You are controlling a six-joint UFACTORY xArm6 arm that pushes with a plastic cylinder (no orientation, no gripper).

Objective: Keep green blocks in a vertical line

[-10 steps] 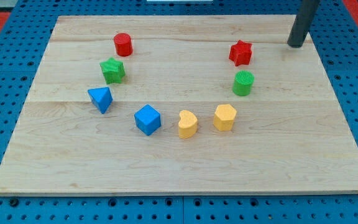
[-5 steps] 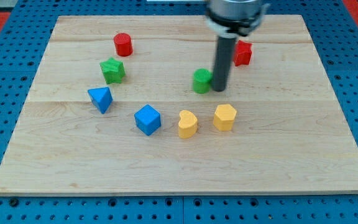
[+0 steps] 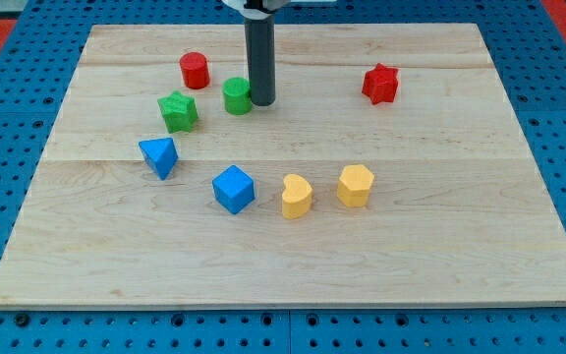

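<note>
- The dark rod comes down nearly upright from the view's top; there are no jaws on this arm, so nothing is held, and my tip (image 3: 261, 100) rests on the worktop (image 3: 460, 246).
- My tip sits just to the view's right of the green cylinder (image 3: 237, 95), touching it or very nearly so; I cannot tell which.
- The green cylinder is short, round and ribbed on its side, standing upright on its flat end.
- Taking the green cylinder as landmark: the green star block (image 3: 178, 111) lies to its left and slightly lower in the view, near but apart, so the two greens sit side by side on a slant.
- The red cylinder (image 3: 195, 70) stands up and to the left of the green cylinder, close by.
- The red star block (image 3: 380, 84) is well apart to its right.
- The blue wedge-like block (image 3: 159, 156) lies down and to its left, beyond the green star block.
- The blue cube (image 3: 233, 189) sits almost straight below it in the view.
- The yellow heart-shaped block (image 3: 297, 196) and the yellow hexagonal block (image 3: 356, 185) lie below and to its right, close to each other.
</note>
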